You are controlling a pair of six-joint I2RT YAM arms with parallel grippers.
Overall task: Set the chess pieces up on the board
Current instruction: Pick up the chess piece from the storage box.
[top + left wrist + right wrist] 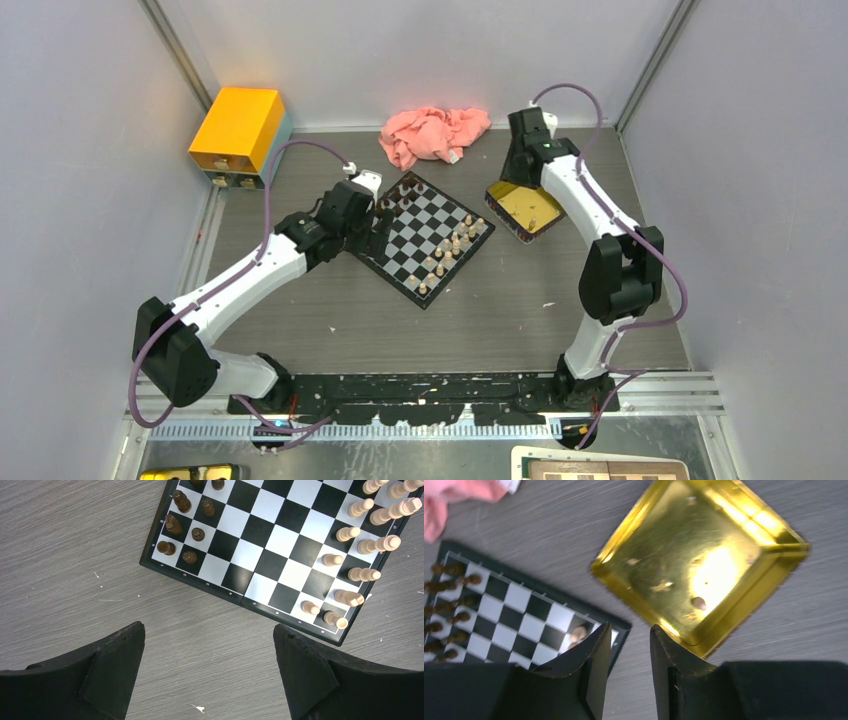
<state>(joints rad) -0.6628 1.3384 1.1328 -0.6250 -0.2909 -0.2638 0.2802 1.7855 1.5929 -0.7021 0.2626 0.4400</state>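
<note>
Grey tabletop (75, 555), board (265, 535) beyond left fingers (100, 675)

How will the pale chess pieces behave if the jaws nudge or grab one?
Probably tippy: the pale pieces stand tall and slim. Neighbours stand close along the board edge, so a bump may topple several. Turned round bodies would likely roll if knocked over; small and wooden-looking, so probably light.

Top external: sits high behind the arm bases (265, 388), looks down over the whole bench (330, 320). Left wrist: hangs close, faces straight down on one end of the board (270, 535). Right wrist: close, tilted down on yellow tray (704, 555) and board corner. Board shared by all three.
</note>
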